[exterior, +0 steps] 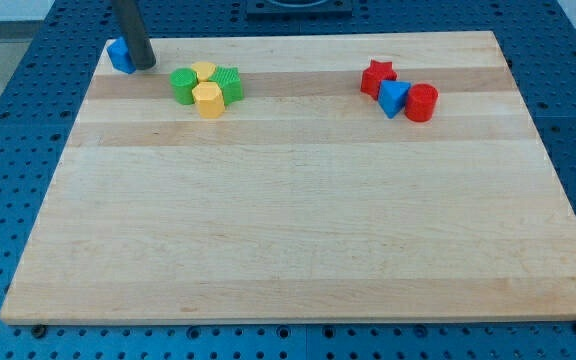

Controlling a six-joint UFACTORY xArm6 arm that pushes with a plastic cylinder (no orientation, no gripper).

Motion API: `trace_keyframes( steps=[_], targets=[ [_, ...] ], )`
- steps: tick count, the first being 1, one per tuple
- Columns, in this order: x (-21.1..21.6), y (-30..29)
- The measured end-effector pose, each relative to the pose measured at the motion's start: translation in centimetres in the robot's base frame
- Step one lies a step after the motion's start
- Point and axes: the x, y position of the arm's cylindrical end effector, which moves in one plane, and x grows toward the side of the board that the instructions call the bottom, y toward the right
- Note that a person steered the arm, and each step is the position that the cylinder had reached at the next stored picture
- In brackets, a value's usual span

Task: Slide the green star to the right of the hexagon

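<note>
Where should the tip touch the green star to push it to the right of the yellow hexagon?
There are no jaws, so push only. The green star is probably the right green block, already beside the yellow hexagon. My tip is far left by the blue block. Touch its top edge and nudge downward.

I see 2 green blocks point(184, 85) point(229, 83), 2 yellow blocks point(204, 70) point(208, 99), 2 red blocks point(376, 77) point(421, 102), 2 blue blocks point(120, 55) point(393, 97). Board point(298, 220) is light wood w/ stripes. Rod point(132, 30) is dark grey.
</note>
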Motion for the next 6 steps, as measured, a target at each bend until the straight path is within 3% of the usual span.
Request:
trace_keyframes(
  steps=[6],
  targets=[
    [2.0,11.4]
  ],
)
